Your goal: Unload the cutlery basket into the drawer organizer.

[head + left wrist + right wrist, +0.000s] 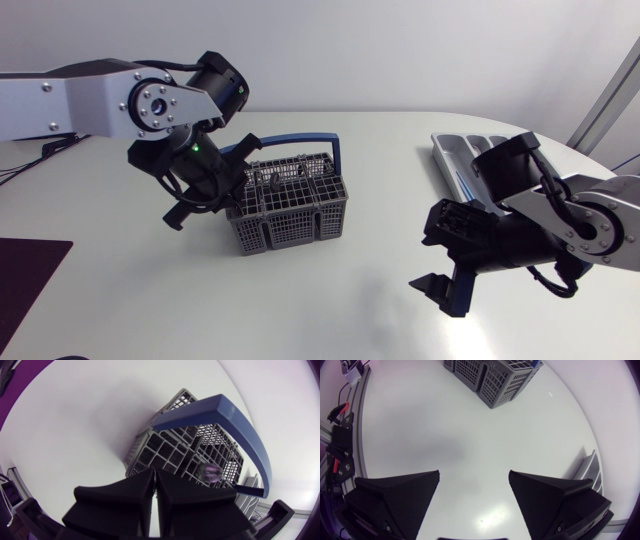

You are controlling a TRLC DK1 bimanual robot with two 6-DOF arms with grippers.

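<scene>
Black right gripper (474, 476) hangs nearest over the white table (330, 310), fingers spread wide. Mid-table stands the grey lattice cutlery basket (290, 212) with its blue arched handle (235, 417). The left gripper (155, 475), fingers pressed together on nothing, is just beside it. Farthest back lies the grey drawer organizer (455, 150).

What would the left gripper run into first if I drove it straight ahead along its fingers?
Most likely the cutlery basket: the shut left gripper points at its near grid compartments, on the gripper's side of the blue handle. Depth is hard to judge, but nothing shows in between.
</scene>
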